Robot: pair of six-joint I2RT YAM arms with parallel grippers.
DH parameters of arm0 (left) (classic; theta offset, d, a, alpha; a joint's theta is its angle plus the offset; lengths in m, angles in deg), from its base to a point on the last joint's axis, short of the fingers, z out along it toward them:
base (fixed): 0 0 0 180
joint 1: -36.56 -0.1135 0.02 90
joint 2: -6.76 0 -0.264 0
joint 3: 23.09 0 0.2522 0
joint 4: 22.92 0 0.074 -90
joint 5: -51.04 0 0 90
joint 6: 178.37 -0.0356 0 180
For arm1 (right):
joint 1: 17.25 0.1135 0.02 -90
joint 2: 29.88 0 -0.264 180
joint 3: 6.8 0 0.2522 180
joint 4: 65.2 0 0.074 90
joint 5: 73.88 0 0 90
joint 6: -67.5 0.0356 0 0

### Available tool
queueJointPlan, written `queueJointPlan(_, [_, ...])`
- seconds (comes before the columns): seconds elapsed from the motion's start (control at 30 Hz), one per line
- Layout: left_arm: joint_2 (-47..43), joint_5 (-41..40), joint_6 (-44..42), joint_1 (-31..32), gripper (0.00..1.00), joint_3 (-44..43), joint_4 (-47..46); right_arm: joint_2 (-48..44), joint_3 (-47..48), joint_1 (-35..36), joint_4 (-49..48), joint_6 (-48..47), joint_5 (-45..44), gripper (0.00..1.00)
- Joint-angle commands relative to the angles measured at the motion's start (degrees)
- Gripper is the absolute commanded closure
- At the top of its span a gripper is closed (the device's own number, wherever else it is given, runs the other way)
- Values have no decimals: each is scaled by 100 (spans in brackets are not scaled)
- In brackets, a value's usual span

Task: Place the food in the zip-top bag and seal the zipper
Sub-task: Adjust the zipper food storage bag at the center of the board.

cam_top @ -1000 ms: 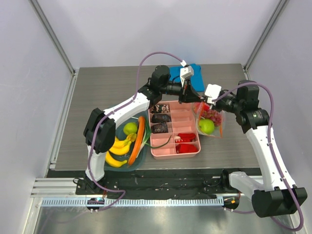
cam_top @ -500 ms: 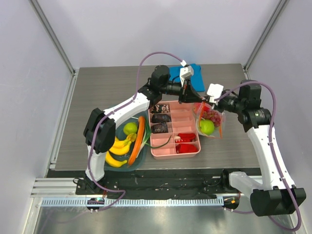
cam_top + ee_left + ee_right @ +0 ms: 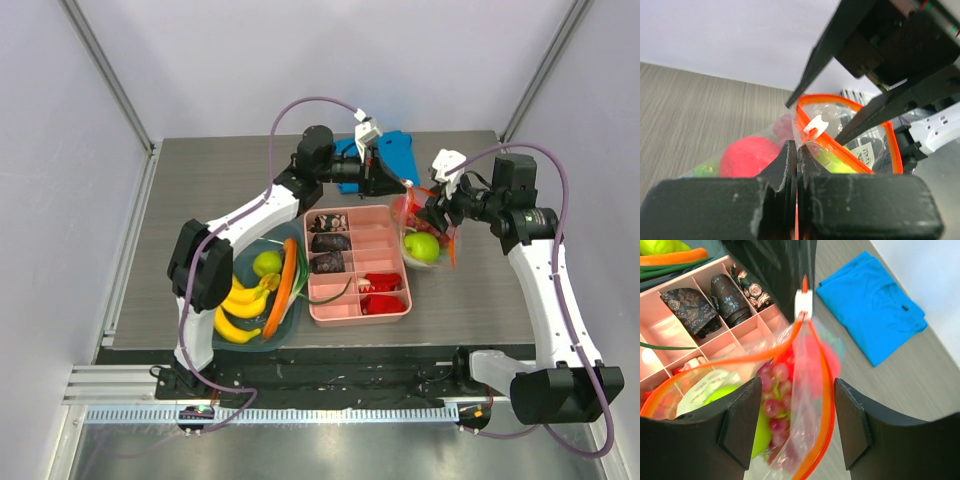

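Pink tray (image 3: 360, 315) near centre; zip-top bag (image 3: 428, 240) just right of it, green apple (image 3: 422, 246) and grape bunch (image 3: 772, 400) inside. Right gripper (image 3: 796, 405) wide open, straddling the bag mouth, nothing clamped. Left gripper (image 3: 796, 157) pinched tight on the zipper (image 3: 829, 390) at its far-left end. Blue cloth (image 3: 395, 150) beyond.

Clear crinkly plastic zip-top bag (image 3: 808, 407); matt wood-grain table (image 3: 200, 190).
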Motion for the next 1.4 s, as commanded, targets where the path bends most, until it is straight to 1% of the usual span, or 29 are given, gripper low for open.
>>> queueJointPlan(0.0, [-99,-224,778,-141,100,-369,-998,-107,45,-10,26,509,-209,38])
queueJointPlan(0.03, [-64,-224,874,-141,100,-387,-998,-125,19,-18,-9,562,-183,42])
queueJointPlan(0.07, [-46,-233,962,-141,100,-439,-1007,-134,-8,-18,-9,597,-174,51])
queueJointPlan(0.13, [7,-294,1268,-167,100,-466,-1155,-134,-60,-18,8,633,-279,64])
queueJointPlan(0.17, [33,-303,1358,-176,100,-527,-1191,-134,-61,-18,26,624,-428,73])
queueJointPlan(0.23, [68,-374,1690,-185,100,-624,-1270,-151,-26,-18,174,554,-525,82])
queueJointPlan(0.27, [121,-365,1788,-194,100,-659,-1323,-152,-8,-10,227,536,-552,93])
queueJointPlan(0.3, [130,-391,1902,-194,100,-746,-1358,-178,62,-18,263,527,-561,98])
queueJointPlan(0.37, [130,-461,2200,-194,100,-817,-1463,-283,158,-18,325,606,-482,99])
queueJointPlan(0.53, [-159,-514,2439,-220,100,-1011,-1429,-327,826,-18,219,1309,-8,99])
queueJointPlan(0.57, [-256,-514,2431,-238,100,-976,-1307,-240,957,-18,228,1405,54,96])
queueJointPlan(0.6, [-500,-532,2344,-316,100,-941,-1175,-213,1194,-18,211,1537,98,85])
queueJointPlan(0.63, [-633,-628,2256,-369,100,-845,-1000,-178,1292,-18,158,1773,168,60])
queueJointPlan(0.67, [-809,-698,2185,-431,100,-757,-667,-100,1380,-10,106,1932,212,50])
queueJointPlan(0.73, [-1282,-786,1922,-694,100,-520,-376,-20,1626,-18,-96,2326,352,33])
queueJointPlan(0.77, [-1433,-900,1773,-799,100,-466,-113,24,1688,34,-175,2442,388,30])
queueJointPlan(0.8, [-1591,-1014,1658,-896,100,-422,394,137,1827,78,-237,2530,388,27])
queueJointPlan(0.83, [-1923,-1111,1388,-1114,100,-370,721,199,1899,139,-316,2627,388,21])
queueJointPlan(0.87, [-2083,-1304,1289,-1230,100,-273,959,261,1969,305,-326,2689,371,21])
queueJointPlan(0.9, [-2268,-1392,1201,-1344,100,-203,1440,375,2065,403,-334,2707,345,21])
queueJointPlan(0.93, [-2435,-1463,983,-1467,100,-141,1645,411,2084,534,-413,2733,301,21])
queueJointPlan(0.97, [-2776,-1542,894,-1703,100,-19,1839,446,2075,779,-474,2786,109,21])
queueJointPlan(1.0, [-2936,-1665,823,-1836,100,43,2267,481,2092,938,-527,2795,29,21])
queueJointPlan(1.1, [-3516,-1903,393,-2346,100,236,2903,595,2049,1456,-799,2899,10,20])
queueJointPlan(1.17, [-3911,-1973,113,-2662,100,377,3377,570,1848,1572,-1579,3215,282,12])
queueJointPlan(1.2, [-4052,-2069,15,-2724,100,500,3535,526,1525,1738,-2035,3791,135,10])
queueJointPlan(1.23, [-4158,-2235,-143,-2769,100,553,3937,508,1365,1800,-2884,3971,168,5])
queueJointPlan(1.3, [-4491,-2508,-372,-2865,100,667,4256,543,1101,1924,-3592,4095,379,4])
queueJointPlan(1.37, [-4712,-2614,-487,-2962,100,931,4467,892,1221,2353,-3824,3939,100,4])
